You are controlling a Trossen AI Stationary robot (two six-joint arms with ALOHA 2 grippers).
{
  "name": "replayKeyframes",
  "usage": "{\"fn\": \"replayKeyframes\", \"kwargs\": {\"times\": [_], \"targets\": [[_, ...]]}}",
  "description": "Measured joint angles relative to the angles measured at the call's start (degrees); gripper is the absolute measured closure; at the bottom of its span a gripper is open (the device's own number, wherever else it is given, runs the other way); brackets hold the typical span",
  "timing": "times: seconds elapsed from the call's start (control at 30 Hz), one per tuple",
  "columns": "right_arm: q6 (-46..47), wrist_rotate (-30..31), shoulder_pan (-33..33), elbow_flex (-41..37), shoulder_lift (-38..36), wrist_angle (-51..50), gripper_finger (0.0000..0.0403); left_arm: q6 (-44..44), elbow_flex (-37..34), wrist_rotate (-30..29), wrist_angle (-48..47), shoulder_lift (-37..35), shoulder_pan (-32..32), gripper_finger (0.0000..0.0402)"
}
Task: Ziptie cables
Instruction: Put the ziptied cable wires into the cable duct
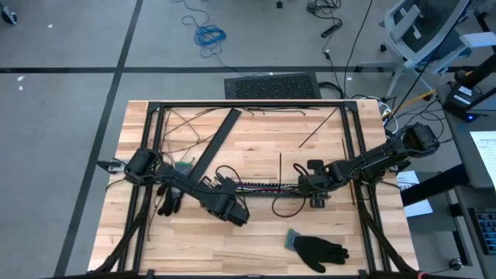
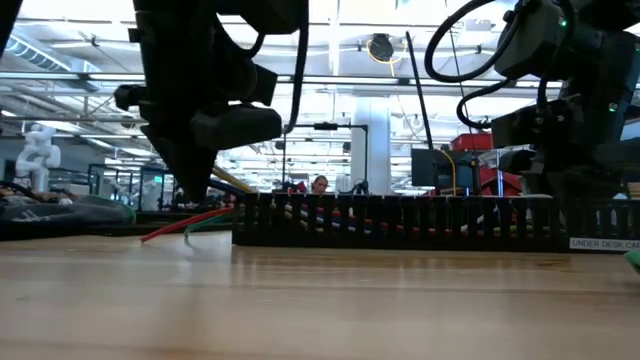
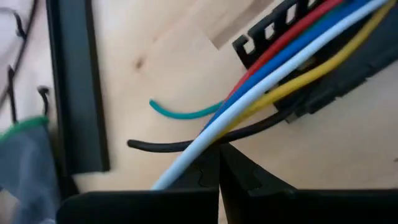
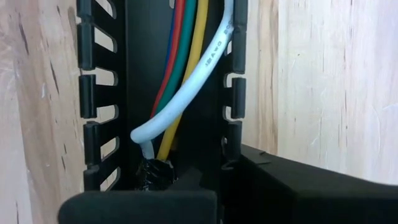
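**Kid:** Why are the two robot hands at each end of that long black slotted plastic tray (image 1: 267, 187) in the middle of the high view?

**Helper:** I think they keep the thin bendy cables, white, blue, red, green and yellow (image 3: 273, 68), tidy in one bunch, so a tie can go around them. The cables lie along the tray. The left gripper (image 1: 230, 208) is pinched shut on the bunch where it pokes out of the tray's left end.

**Kid:** And the other one?

**Helper:** The right gripper (image 1: 314, 187) is shut at the tray's right end. It may be pinching the cable ends; that part is hard to see.

**Kid:** What is in the way?

**Helper:** Loose thin black strands (image 1: 280, 169) lie near the tray. A flat black strip (image 1: 215, 143) leans across the upper left. A black glove (image 1: 319, 249) rests at the lower right, well apart.
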Motion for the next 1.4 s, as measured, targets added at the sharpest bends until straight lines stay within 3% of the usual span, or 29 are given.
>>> {"fn": "replayKeyframes", "kwargs": {"times": [0.13, 0.3, 0.47, 0.6, 0.77, 0.9, 1.0, 1.07, 1.17, 1.3, 1.4], "targets": [[0.0, 0.0, 0.0, 0.0, 0.0, 0.0, 0.0403, 4.9, -0.8, 0.7, 5.0, 0.1, -0.2, 0.0398], [0.1, 0.1, 0.0, 0.0, 0.0, 0.0, 0.0403, 11.5, -4.0, 10.1, 10.2, 0.1, -0.9, 0.0398], [0.1, 0.1, 0.0, 0.0, 0.0, 0.1, 0.0403, 7.9, -7.1, 12.7, 0.9, 0.2, -2.1, 0.0398], [0.1, 0.1, 0.0, 0.0, 0.0, 0.1, 0.0403, 3.9, -8.3, 18.0, -7.4, 0.0, -3.0, 0.0398], [0.1, 0.1, 0.0, 0.0, 0.0, 0.1, 0.0403, -5.0, -4.9, 11.5, -12.4, -6.8, -5.3, 0.0398], [0.1, 0.1, 0.0, 0.0, 0.0, 0.2, 0.0403, -17.2, -2.6, 1.0, -15.8, -13.8, -7.0, 0.0398], [0.1, 0.1, 0.0, 0.0, 0.0, 0.3, 0.0403, -21.5, -3.0, -9.7, -10.3, -18.7, -8.2, 0.0398], [0.1, 0.1, 0.0, 0.0, 0.0, 0.3, 0.0403, -19.2, -4.6, -11.7, -6.6, -20.0, -8.1, 0.0398], [0.1, 0.1, 0.0, 0.0, 0.0, 0.4, 0.0403, -14.3, -8.0, -11.0, 4.3, -20.0, -6.8, 0.0398], [0.1, 0.2, 0.0, -0.1, 0.0, 0.7, 0.0403, 1.3, -14.3, -9.9, 30.2, -19.2, -4.3, 0.0398], [0.1, 0.2, 0.0, -0.1, 0.0, 0.7, 0.0403, 7.9, -17.6, -3.5, 40.5, -17.8, -1.4, 0.04]]}}
